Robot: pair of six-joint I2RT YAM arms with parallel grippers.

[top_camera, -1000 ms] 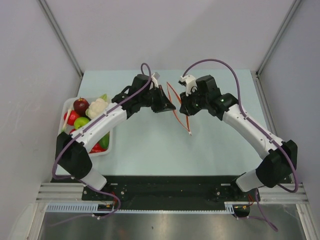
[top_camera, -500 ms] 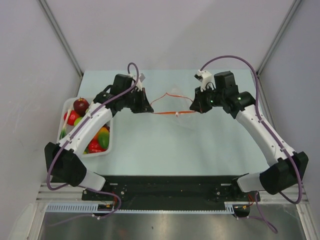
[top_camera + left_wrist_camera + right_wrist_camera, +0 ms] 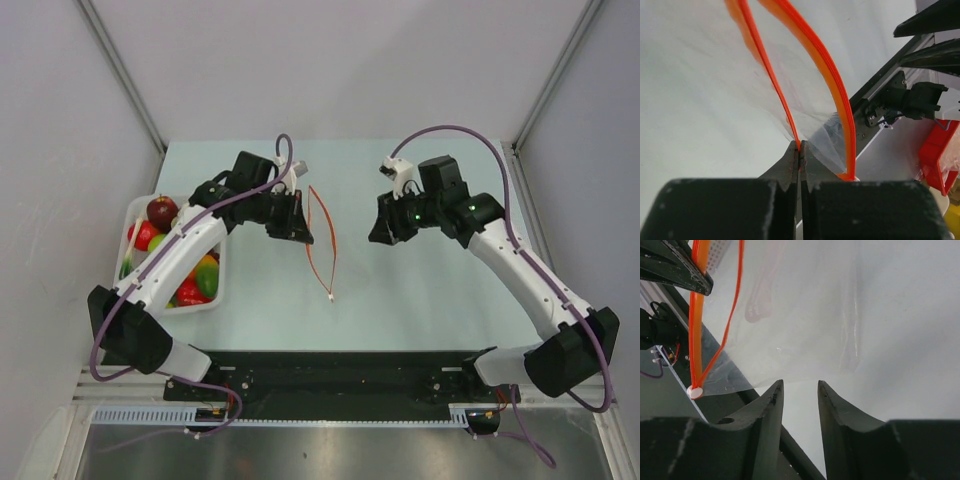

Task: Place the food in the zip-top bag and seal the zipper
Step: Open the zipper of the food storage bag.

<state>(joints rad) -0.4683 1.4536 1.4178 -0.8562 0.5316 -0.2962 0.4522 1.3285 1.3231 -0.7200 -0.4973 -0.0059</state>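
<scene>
My left gripper [image 3: 300, 225] is shut on one lip of the zipper [image 3: 322, 245], the orange-red strip of the clear zip-top bag [image 3: 800, 320], and holds the bag hanging with its mouth spread. In the left wrist view the jaws pinch the strip [image 3: 799, 146] while the other lip [image 3: 837, 100] bows away. My right gripper [image 3: 385, 228] is open and empty, just off the bag's clear edge [image 3: 797, 382]. The food [image 3: 160, 212], a red apple, green, orange and other red pieces, lies in the white tray at the left.
The white tray [image 3: 222, 285] stands at the table's left edge, under the left arm. The black mounting rail [image 3: 330, 375] runs along the near edge. Grey walls close in the table on three sides.
The right gripper has let go of the bag and drawn back to the right. The zipper strip, stretched level between both grippers before, now hangs from the left gripper alone.
</scene>
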